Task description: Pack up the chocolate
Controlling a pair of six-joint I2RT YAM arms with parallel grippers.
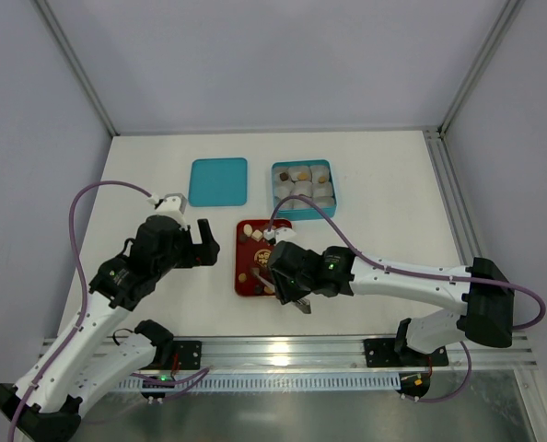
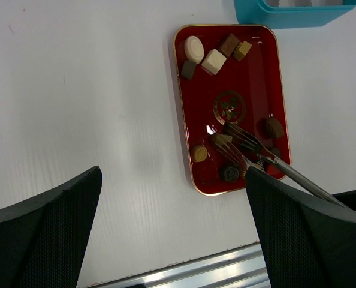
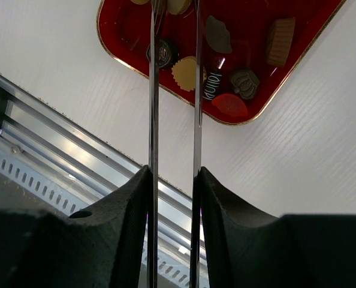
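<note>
A red tray [image 1: 243, 278] holds several small chocolates, dark, light brown and cream; it also shows in the left wrist view [image 2: 184, 96] and the right wrist view [image 3: 121, 33]. My right gripper [image 1: 298, 300] [image 3: 173, 171] is shut on metal tongs [image 2: 253, 150] [image 3: 152, 90], whose tips reach over the tray at a light-brown piece [image 2: 221, 139]. I cannot tell whether the tips pinch it. My left gripper [image 1: 203, 245] [image 2: 173, 174] is open and empty, over bare table left of the tray.
A teal box [image 1: 301, 189] [image 2: 298, 12] with pale paper cups, some holding chocolates, stands behind the tray. Its teal lid [image 1: 218, 181] lies to its left. An aluminium rail [image 1: 283, 354] runs along the near table edge.
</note>
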